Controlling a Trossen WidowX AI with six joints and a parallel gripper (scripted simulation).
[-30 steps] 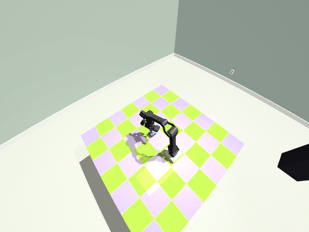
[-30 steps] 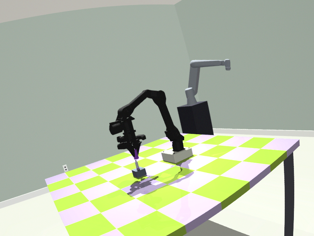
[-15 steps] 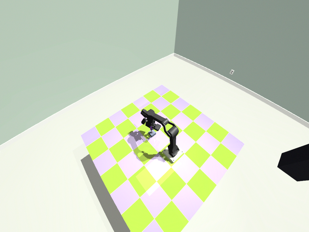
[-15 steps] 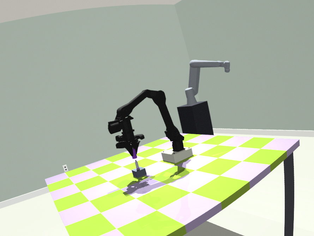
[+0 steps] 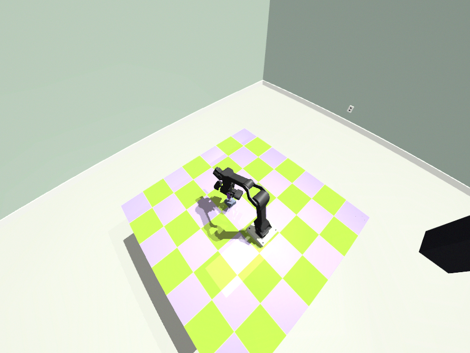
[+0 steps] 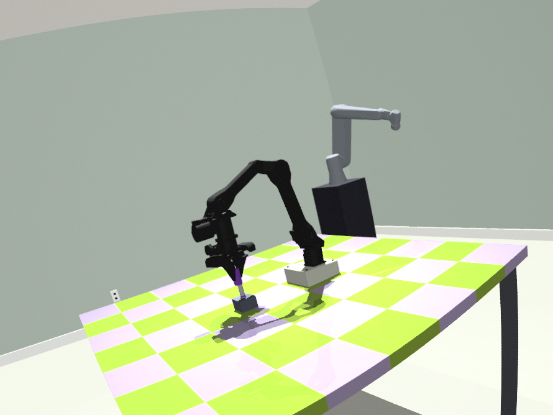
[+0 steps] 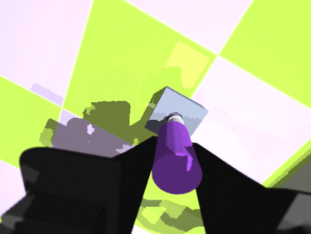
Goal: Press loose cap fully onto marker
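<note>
My gripper [image 7: 175,154] [image 6: 235,270] [image 5: 228,195] is shut on the purple cap [image 7: 176,157] [image 6: 238,278]. The cap sits upright over the top of the marker [image 6: 241,292] [image 7: 174,117], whose grey-white barrel shows just below the cap's lower rim. The marker stands upright in the grey holder block [image 7: 182,105] [image 6: 245,303] [image 5: 231,203] on the checkered table [image 6: 402,312]. In the wrist view only a thin white ring of the marker shows beyond the cap. How far down the cap sits on the marker I cannot tell.
The arm's base plate [image 6: 312,273] [image 5: 262,235] stands right of the holder block. A grey arm on a black pedestal [image 6: 343,209] stands behind the table. The table's right edge [image 6: 491,276] and leg are at the far right.
</note>
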